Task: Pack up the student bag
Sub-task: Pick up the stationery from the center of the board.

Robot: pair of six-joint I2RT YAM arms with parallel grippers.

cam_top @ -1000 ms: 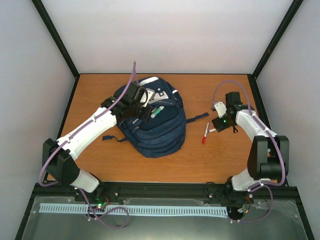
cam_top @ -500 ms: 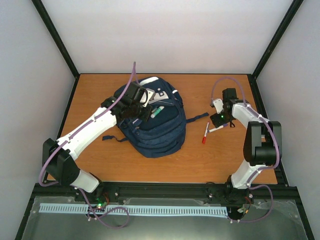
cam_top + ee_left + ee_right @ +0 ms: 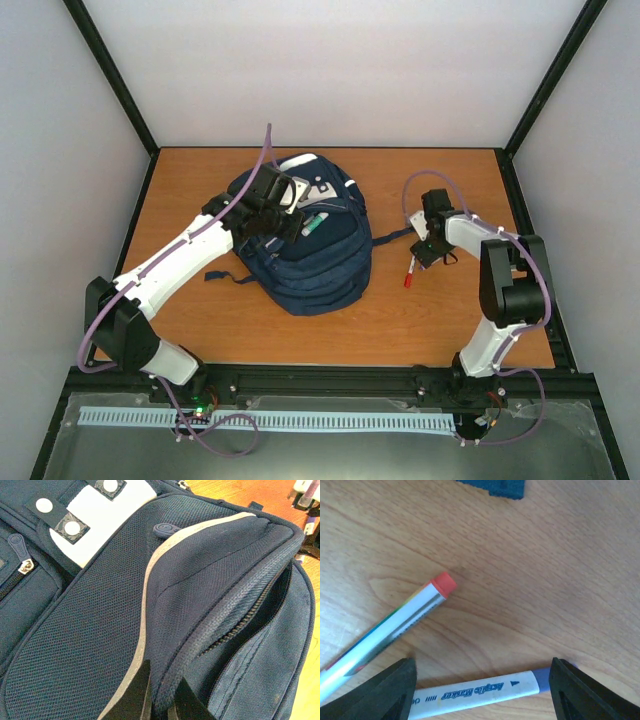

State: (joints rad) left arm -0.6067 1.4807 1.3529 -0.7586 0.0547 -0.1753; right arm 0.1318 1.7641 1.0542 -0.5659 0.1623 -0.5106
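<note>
The navy student bag lies flat on the table's middle left, a green and white pen at its opening. My left gripper is shut on the bag's piped zip edge, pinching the fabric beside the open zip. My right gripper is open and low over the table, its fingers straddling a white marker with a purple cap. A red-capped white pen lies just beyond it; it also shows in the top view.
A dark bag strap runs out right towards my right gripper, its tip in the right wrist view. Another strap trails off the bag's left. Black frame posts edge the table.
My right gripper has moved left and down towards the markers, its arm folding in. My left arm and the bag have not moved.
</note>
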